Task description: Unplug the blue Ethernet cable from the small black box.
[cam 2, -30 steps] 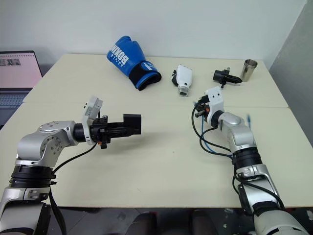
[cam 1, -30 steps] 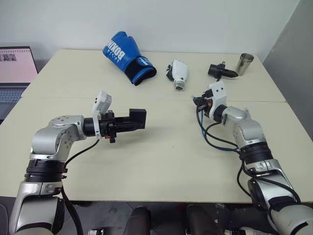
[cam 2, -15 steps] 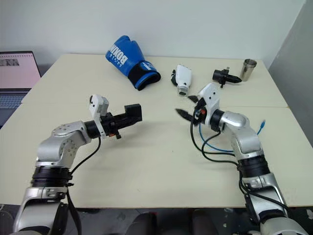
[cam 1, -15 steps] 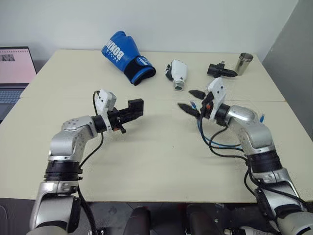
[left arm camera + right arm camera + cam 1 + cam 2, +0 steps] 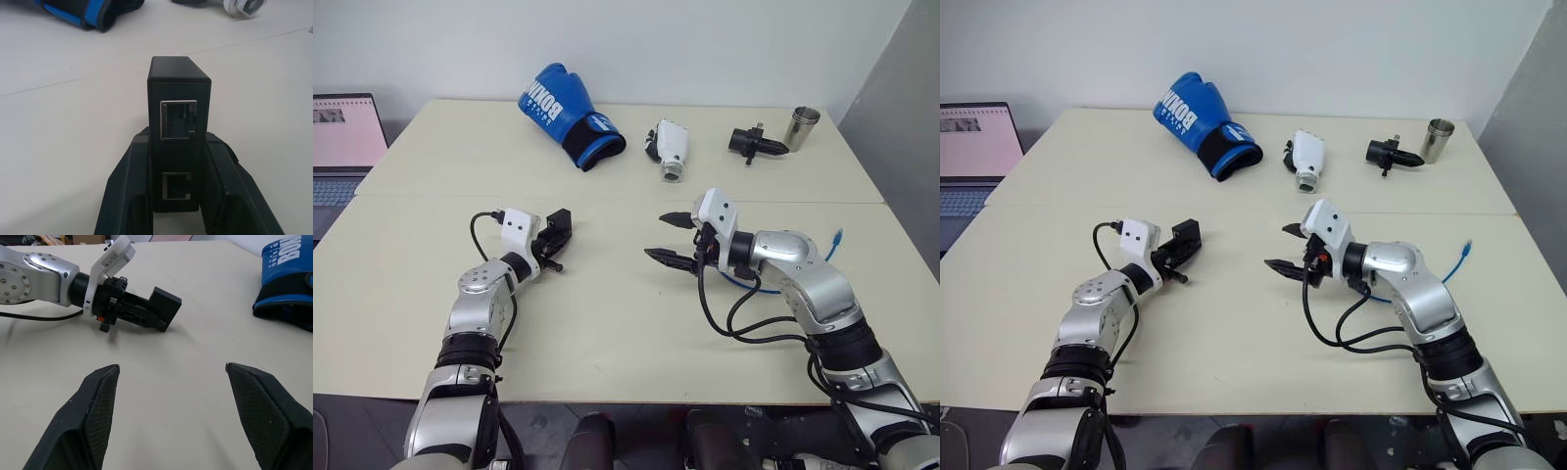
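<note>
Cable (image 5: 835,242) first: I see it already out of the box, its blue line lying on the tabletop (image 5: 607,323) beside my right arm, one clear plug end near the tabletop's right edge. Part of it runs under the arm among the black wires, so I cannot follow all of it.

My left tool (image 5: 178,196) is closed on the box (image 5: 179,142), one finger on each flat side, and the box stands on edge between them. Both ports face the left wrist camera and both look empty. In the head views the box (image 5: 559,230) sits low, just above the tabletop or touching it; I cannot tell which.

My right tool (image 5: 674,238) has its fingers spread wide and holds nothing. It points toward the box and is well apart from it.

What could go wrong, in my judgement:
- The loose cable lies close to my right arm's own wires. If I move that arm, it may drag the cable or push it off the edge.
- If I release the box while it stands on edge, it may fall over and slide.
- The left tool is near the tabletop, so going lower may press the box against it and twist the grip.

Farther away, the glove (image 5: 562,113), the white gadget (image 5: 671,149), the black gadget (image 5: 753,142) and the cup (image 5: 802,126) are out of reach of these moves.
</note>
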You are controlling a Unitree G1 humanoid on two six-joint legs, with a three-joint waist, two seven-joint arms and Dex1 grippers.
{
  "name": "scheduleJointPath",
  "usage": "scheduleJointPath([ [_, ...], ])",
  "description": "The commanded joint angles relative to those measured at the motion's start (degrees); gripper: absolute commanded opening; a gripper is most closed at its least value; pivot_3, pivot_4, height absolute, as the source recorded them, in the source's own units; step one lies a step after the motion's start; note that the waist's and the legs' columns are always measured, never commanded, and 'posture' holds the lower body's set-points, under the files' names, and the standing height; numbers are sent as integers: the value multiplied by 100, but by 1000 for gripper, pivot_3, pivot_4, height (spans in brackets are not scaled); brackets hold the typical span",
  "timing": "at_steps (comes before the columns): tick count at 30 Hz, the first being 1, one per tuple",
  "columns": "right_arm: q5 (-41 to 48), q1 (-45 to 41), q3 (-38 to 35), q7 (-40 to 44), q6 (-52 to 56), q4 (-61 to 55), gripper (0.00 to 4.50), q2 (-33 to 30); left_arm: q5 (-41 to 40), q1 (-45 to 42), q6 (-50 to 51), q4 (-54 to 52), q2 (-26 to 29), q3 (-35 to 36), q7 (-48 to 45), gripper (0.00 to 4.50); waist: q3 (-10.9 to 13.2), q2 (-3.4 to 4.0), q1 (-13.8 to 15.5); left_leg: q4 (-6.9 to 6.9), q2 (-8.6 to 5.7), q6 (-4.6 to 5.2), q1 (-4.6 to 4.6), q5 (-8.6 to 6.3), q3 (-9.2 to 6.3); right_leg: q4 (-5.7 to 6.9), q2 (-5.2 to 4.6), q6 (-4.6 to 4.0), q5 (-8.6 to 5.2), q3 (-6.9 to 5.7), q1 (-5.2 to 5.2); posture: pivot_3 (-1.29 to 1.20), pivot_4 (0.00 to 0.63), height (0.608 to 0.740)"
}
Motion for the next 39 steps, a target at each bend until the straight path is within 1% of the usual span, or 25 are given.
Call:
scheduleJointPath([
  [1,-55,7,-15,63,-22,-292,3679,-61,-69,206,297,0,-35,137,100,1626,0,0,-10,-1,0,0,4,0,1,0,0,0,0,1,3,0,150,740],
  [8,-106,-26,-19,107,-52,-235,3679,-33,-148,336,513,-216,17,249,179,3223,-1,1,-18,-2,2,0,13,0,4,4,2,0,0,5,6,0,150,740],
  [9,-108,-28,-21,112,-44,-244,3679,-23,-173,358,553,-283,32,270,166,3347,-1,1,-18,-2,2,0,14,0,4,4,3,0,0,4,6,0,150,740],
  [11,-106,-34,-24,125,-24,-262,3679,-8,-189,399,625,-415,59,301,205,3780,-1,1,-19,-2,3,0,15,0,4,5,3,0,0,5,6,0,150,740],
  [12,-89,-32,-27,139,3,-291,3679,-3,-137,458,652,-558,118,273,213,4033,-1,1,-22,-2,3,0,16,0,5,6,3,0,0,6,7,0,150,740],
  [14,-56,-17,-41,153,65,-364,3679,-7,-137,603,851,-940,235,271,203,4361,-1,1,-35,-2,5,0,17,0,5,6,4,0,0,7,7,0,150,740],
  [19,84,194,-217,164,290,-720,3679,-166,-75,1170,1518,-2257,776,243,129,4361,-1,1,-34,-5,8,0,17,0,2,8,4,-1,0,7,5,0,150,740],
  [22,224,389,-408,171,440,-941,3679,-334,28,1471,1251,-2805,1114,260,-68,4361,-1,0,-4,-4,6,0,15,0,1,5,2,-1,-1,6,6,0,150,740],
  [26,644,690,-949,406,686,-1269,3679,-798,-116,1798,1605,-3414,1923,312,-799,4361,-1,-1,28,-4,5,0,12,0,-1,-2,-2,-1,-1,3,10,0,150,740],
  [30,1092,894,-1409,802,931,-1456,3679,-1414,-688,1710,2002,-3658,2395,472,-1554,4361,0,1,33,-5,3,0,13,0,0,-5,-5,-1,-1,1,14,0,150,740],
  [34,1241,972,-1755,1059,958,-1329,3679,-1918,-1024,1493,2416,-3745,2778,538,-2088,4361,1,1,10,-7,7,1,20,-1,3,-5,3,0,-1,2,17,0,150,740],
  [37,1317,965,-1866,1168,950,-1217,3679,-2141,-1234,1270,2628,-3677,2875,574,-2272,4361,1,2,9,-8,7,1,20,-1,3,-5,7,0,-2,3,16,0,150,740],
  [39,1325,972,-1860,1204,920,-1187,3679,-2195,-1217,1202,2611,-3614,2929,507,-2399,4361,1,2,2,-8,8,1,20,-1,5,-5,7,0,-2,5,16,0,150,740],
])
